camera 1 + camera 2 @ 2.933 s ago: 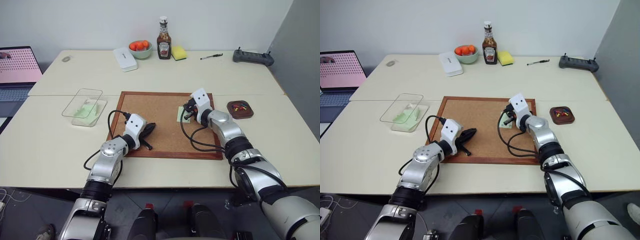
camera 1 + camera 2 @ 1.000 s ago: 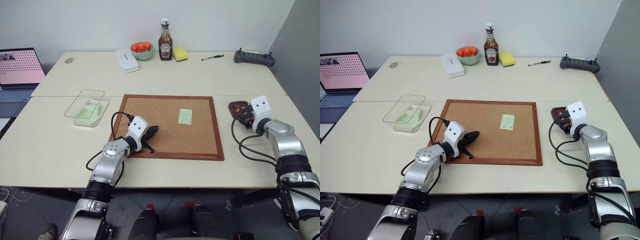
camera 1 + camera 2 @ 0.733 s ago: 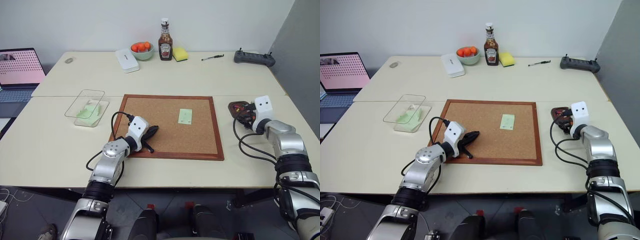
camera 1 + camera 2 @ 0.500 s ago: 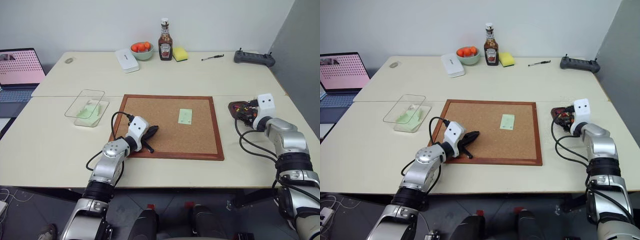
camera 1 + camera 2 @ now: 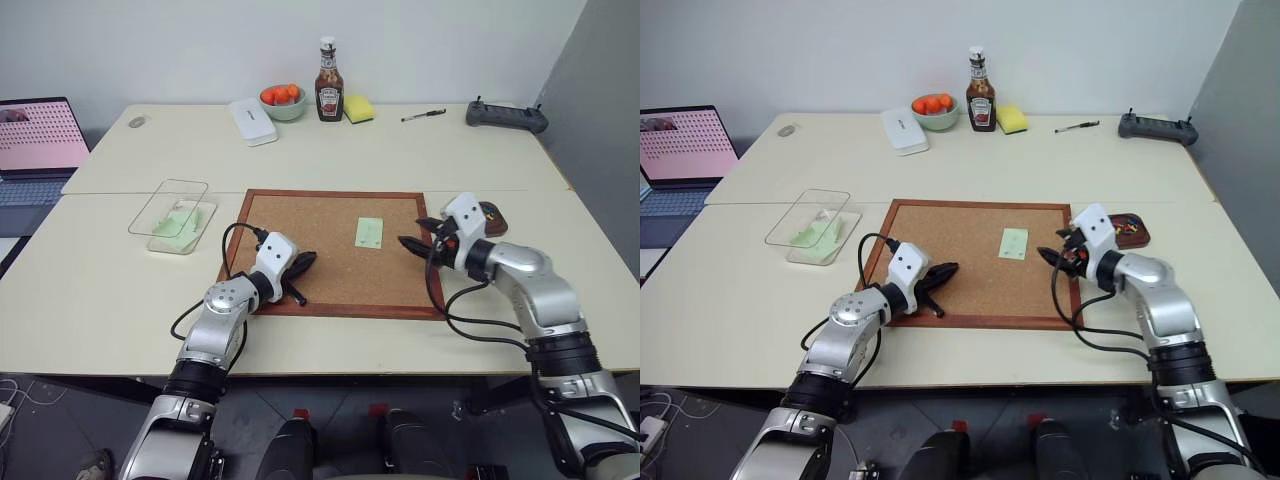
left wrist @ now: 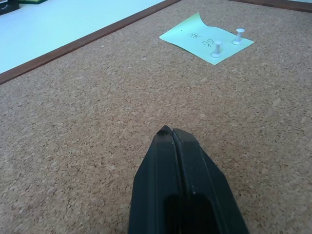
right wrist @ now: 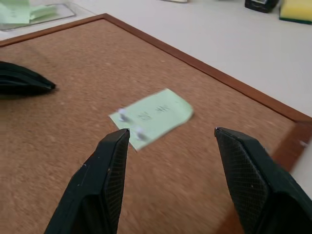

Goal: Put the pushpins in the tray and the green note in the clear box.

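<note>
An office-like room — laptop [image 5: 35,135], pen [image 5: 423,114] and cork board [image 5: 320,235] on pale desks [image 5: 450,150].

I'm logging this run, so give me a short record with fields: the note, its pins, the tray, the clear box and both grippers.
green note: flat on the cork board
pushpins: two white ones in the note
tray: right of the board, coloured pins inside
clear box: left of the board, open
left gripper: shut, empty, over the board
right gripper: open, empty, facing the note

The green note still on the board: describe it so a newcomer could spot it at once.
Find the wood-framed cork board in the middle of the table. The green note lies flat on its right half, a pale green slip held by two white pushpins near one end. Other green slips sit in the clear box, off the board.
</note>
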`<control>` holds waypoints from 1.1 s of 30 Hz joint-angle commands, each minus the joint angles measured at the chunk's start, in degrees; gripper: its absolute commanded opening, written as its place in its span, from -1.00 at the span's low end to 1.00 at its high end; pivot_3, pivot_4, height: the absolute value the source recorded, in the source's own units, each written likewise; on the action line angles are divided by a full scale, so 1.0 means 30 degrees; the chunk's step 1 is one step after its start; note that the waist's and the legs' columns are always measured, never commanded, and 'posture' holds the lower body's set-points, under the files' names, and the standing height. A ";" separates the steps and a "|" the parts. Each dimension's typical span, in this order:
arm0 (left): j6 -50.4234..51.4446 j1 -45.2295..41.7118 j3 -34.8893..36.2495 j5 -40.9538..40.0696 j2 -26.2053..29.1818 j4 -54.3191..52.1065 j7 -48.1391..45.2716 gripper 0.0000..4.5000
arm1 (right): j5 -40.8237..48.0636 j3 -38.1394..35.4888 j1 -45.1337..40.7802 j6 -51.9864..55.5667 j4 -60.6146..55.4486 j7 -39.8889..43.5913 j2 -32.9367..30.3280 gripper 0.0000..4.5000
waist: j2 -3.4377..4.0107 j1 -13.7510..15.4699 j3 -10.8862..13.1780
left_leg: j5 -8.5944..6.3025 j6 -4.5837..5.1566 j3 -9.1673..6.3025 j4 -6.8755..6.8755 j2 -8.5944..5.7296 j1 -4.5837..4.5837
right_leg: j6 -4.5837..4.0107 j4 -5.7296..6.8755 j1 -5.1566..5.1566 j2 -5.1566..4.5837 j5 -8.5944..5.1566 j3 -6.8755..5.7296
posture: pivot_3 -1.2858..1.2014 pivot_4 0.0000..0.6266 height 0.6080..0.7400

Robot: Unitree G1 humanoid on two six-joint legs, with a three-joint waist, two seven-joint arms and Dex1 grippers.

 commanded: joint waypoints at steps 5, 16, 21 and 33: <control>0.0143 0.0273 -0.0323 0.0325 0.0027 0.0396 0.0009 -1.00 | -0.1417 0.0557 -0.0749 -0.2817 0.2572 -0.1478 0.1750 0.31 | 0.0000 0.0056 0.0000 | 0.0001 -0.0001 -0.0005 0.0001 -0.0009 -0.0007 | -0.0001 -0.0008 -0.0003 -0.0005 0.0001 0.0003 | 0.03 -0.52 1.00; 0.0342 0.0554 -0.0280 0.0298 0.0060 0.0006 0.0127 -1.00 | -0.2186 0.0946 -0.1453 -0.4241 0.5101 -0.1499 0.2780 -0.25 | 0.0001 0.0003 0.0000 | 0.0001 0.0000 -0.0007 -0.0002 -0.0001 0.0002 | -0.0002 0.0001 -0.0005 0.0001 0.0000 0.0000 | 0.03 -0.52 1.00; 0.0380 0.0596 -0.0280 0.0286 0.0050 -0.0069 0.0164 -1.00 | -0.2374 0.0907 -0.1750 -0.4527 0.5767 -0.1592 0.2960 -0.67 | 0.0001 -0.0006 0.0000 | 0.0001 0.0000 -0.0003 -0.0002 -0.0002 0.0001 | -0.0003 -0.0001 -0.0005 0.0001 0.0000 0.0003 | 0.03 -0.52 1.00; 0.0339 0.0653 -0.0314 0.0283 0.0040 -0.0003 0.0236 -1.00 | -0.2012 0.0899 -0.1280 -0.4854 0.4478 -0.0767 0.2868 -1.00 | 0.0002 -0.0009 0.0000 | 0.0001 0.0000 -0.0005 -0.0003 -0.0001 0.0002 | -0.0003 0.0001 -0.0005 0.0001 0.0000 0.0002 | 0.03 -0.52 1.00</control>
